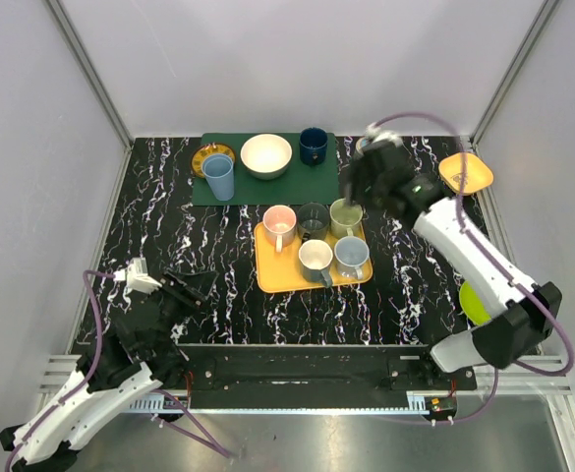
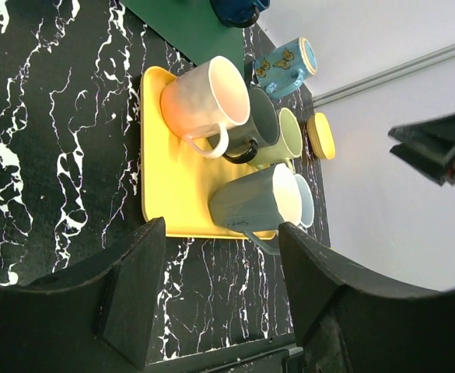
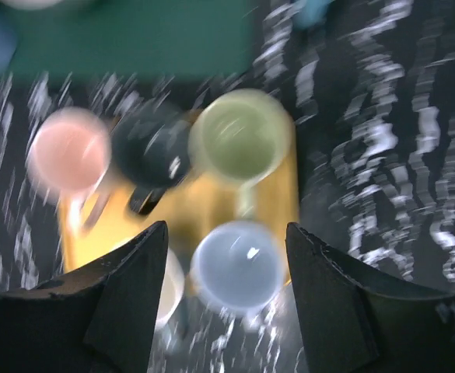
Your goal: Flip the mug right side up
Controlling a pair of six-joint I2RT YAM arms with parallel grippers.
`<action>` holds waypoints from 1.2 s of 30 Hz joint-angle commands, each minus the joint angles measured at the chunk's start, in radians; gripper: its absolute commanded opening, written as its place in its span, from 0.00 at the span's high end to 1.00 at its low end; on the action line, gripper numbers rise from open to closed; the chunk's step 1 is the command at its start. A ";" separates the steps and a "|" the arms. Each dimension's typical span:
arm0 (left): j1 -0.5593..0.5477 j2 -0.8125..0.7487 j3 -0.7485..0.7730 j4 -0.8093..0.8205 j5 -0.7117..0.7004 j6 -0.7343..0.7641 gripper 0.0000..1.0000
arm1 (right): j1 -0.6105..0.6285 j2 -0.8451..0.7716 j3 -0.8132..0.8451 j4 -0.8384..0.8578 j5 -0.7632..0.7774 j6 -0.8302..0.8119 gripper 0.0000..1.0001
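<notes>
A yellow tray (image 1: 277, 270) holds several mugs, all standing mouth up: pink (image 1: 279, 224), dark grey (image 1: 314, 221), pale green (image 1: 345, 216), grey with a white inside (image 1: 316, 256) and light blue (image 1: 351, 254). My right gripper (image 1: 354, 192) hovers open and empty over the tray's back right. In its blurred wrist view the gripper (image 3: 225, 233) is above the light blue mug (image 3: 235, 268), with the green mug (image 3: 241, 136) just beyond. My left gripper (image 1: 197, 285) is open and empty, low at the front left. In its wrist view the gripper (image 2: 221, 233) faces the tray (image 2: 169, 194).
A green mat (image 1: 287, 182) at the back holds a white bowl (image 1: 265, 154), a dark blue mug (image 1: 314, 146), a light blue cup (image 1: 218, 177) and a small yellow-rimmed plate (image 1: 211, 154). An orange dish (image 1: 466, 172) sits at the back right and a green object (image 1: 472, 303) at the right edge.
</notes>
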 commanded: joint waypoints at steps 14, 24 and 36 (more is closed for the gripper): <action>0.004 0.271 0.156 0.192 0.110 0.250 0.35 | -0.362 0.651 0.503 0.170 0.033 -0.087 0.27; 0.004 0.290 0.102 0.252 0.129 0.279 0.34 | -0.373 0.880 0.664 0.188 0.102 -0.098 0.28; 0.004 0.285 0.108 0.255 0.089 0.303 0.34 | -0.373 0.978 0.744 0.193 0.148 -0.086 0.37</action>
